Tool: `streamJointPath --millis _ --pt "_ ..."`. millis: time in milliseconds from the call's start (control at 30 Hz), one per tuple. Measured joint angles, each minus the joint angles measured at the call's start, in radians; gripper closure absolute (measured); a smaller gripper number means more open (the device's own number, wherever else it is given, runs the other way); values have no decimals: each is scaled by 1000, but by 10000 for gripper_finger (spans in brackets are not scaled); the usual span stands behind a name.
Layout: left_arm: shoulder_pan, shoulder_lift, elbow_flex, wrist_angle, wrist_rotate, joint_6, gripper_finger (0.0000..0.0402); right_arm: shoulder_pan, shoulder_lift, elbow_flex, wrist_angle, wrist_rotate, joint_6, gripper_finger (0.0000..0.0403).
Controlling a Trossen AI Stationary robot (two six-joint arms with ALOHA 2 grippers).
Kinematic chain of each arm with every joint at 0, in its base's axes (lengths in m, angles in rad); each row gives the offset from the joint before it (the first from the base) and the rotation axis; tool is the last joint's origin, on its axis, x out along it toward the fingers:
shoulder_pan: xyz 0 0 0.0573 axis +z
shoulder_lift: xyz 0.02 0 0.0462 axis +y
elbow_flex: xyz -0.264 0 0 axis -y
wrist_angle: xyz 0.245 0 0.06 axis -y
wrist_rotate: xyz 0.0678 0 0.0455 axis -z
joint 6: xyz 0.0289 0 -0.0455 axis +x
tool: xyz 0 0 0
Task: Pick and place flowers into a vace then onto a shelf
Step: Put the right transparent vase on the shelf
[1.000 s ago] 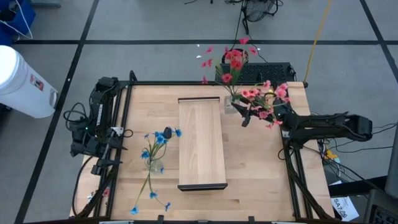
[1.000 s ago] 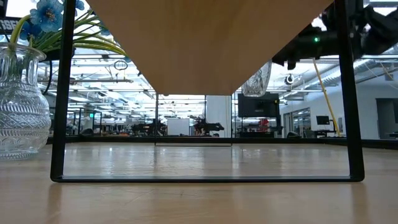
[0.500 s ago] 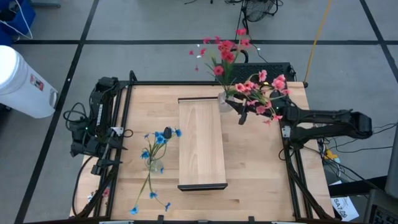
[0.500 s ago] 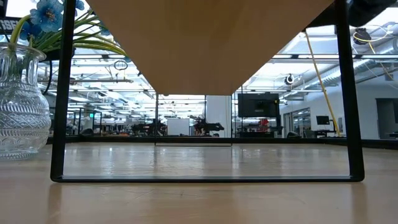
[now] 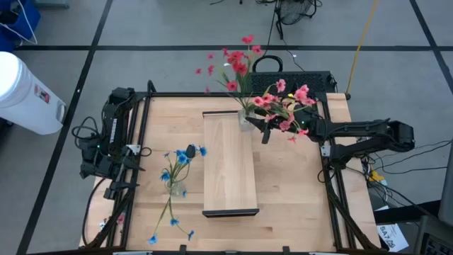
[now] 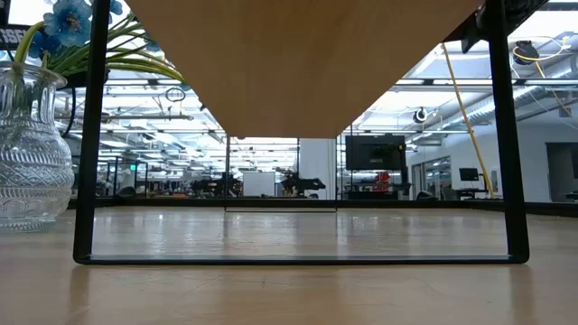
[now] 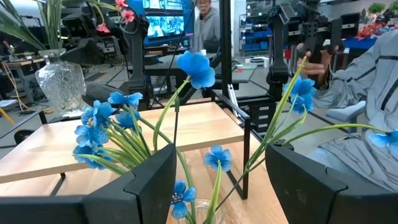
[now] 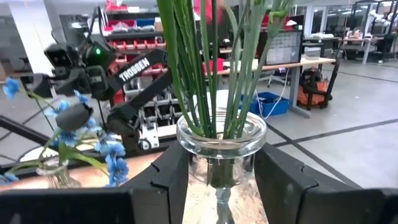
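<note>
My left claw (image 5: 136, 177) hovers near the bench's (image 5: 297, 198) left edge, fingers apart, stopping short of the blue flowers (image 5: 177, 164). Those already stand in a glass vase (image 6: 32, 153) on the bench, just left of the shelf (image 5: 228, 163); most of their stems lean toward the bench's far edge, one long spray trailing toward the near-left corner. I judge this arm is only waiting, its part done.

The shelf sits mid-bench, its long axis running from far edge to near edge, raised on a thin black frame (image 6: 86, 181).

My right claw (image 8: 217, 186) is clamped on the neck of a second vase (image 8: 221, 152), which holds the red flowers (image 5: 272, 95). It is carried upright over the shelf's far-right corner, stems vertical so nothing spills, blossoms fanning out past the bench's far edge. I grip the glass rather than the stems because the next step, as I judge it, is setting the vase down on the shelf top.
</note>
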Motion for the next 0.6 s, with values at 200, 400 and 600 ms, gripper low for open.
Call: streamJointPath --millis 200,400,600 --pt "0 0 0 0 0 0 151 16 33 0 11 4 -6 260" --pt "0 0 0 0 0 0 151 18 41 2 20 4 -11 260" --pt "0 0 0 0 0 0 151 18 41 2 21 4 -11 260"
